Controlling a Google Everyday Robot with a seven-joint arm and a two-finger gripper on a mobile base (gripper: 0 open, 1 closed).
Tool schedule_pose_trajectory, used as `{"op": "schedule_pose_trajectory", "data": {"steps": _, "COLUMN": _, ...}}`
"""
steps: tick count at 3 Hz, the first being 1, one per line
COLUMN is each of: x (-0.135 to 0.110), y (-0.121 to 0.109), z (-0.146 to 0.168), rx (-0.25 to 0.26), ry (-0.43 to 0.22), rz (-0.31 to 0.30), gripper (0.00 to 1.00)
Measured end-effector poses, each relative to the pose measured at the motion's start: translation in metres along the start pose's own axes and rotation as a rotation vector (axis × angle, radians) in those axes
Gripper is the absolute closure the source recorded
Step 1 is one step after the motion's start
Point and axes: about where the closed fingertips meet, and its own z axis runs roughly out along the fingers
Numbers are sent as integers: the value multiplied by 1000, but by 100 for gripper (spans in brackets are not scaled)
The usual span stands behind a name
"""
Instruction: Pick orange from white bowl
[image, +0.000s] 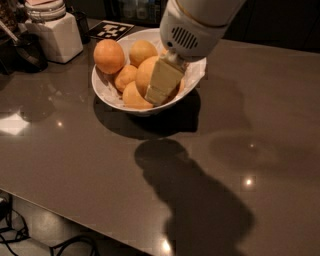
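The white bowl (104, 89) stands at the back of the dark table and holds several oranges on crinkled paper. My gripper (151, 90) reaches down into the bowl from the upper right. Its cream finger (162, 80) lies against the right side of the orange (142, 74), the big one in the bowl's middle. The other finger is hidden behind the fruit. Another large orange (109, 56) rests on the bowl's left rim. Smaller ones (126, 76) lie around and under the held one.
A white square jar (57, 36) stands at the back left beside a dark utensil holder (27, 50). A black-and-white marker tag (111, 30) lies behind the bowl. The table's front edge runs from the lower left, with cables (20, 235) on the floor below.
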Motion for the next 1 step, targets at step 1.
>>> {"op": "schedule_pose_trajectory", "data": {"steps": 1, "x": 16, "y": 22, "z": -4, "rx": -18, "ry": -1, "rz": 58, "gripper": 100}}
